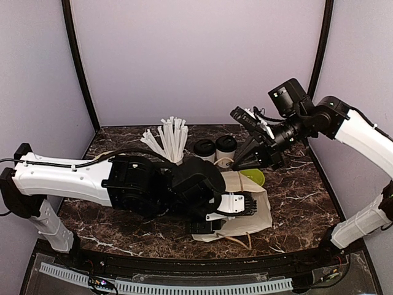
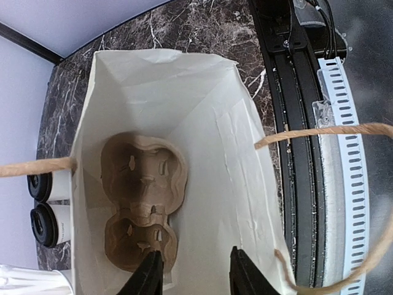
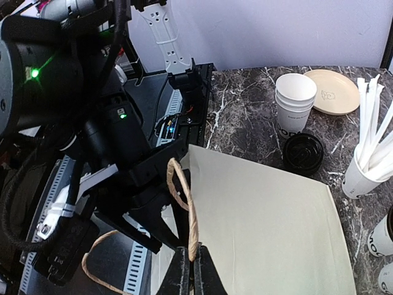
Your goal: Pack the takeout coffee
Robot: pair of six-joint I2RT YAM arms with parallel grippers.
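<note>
Our right gripper (image 3: 187, 273) is clamped on the twine handle (image 3: 183, 196) of the paper bag (image 3: 264, 215), while our left gripper (image 2: 194, 253) has its jaws part-way apart at the bag's mouth, gripping nothing we can make out. Both takeout coffees (image 1: 204, 150) stand on the marble table (image 1: 295, 196) just outside the bag, beside the straws (image 1: 169, 138)

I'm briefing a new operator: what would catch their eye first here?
A white paper bag lies open mid-table, a brown cardboard cup carrier inside it. The right claw pinches its twine handle; the left claw gapes at its mouth. Two black-lidded coffee cups stand behind it.
</note>
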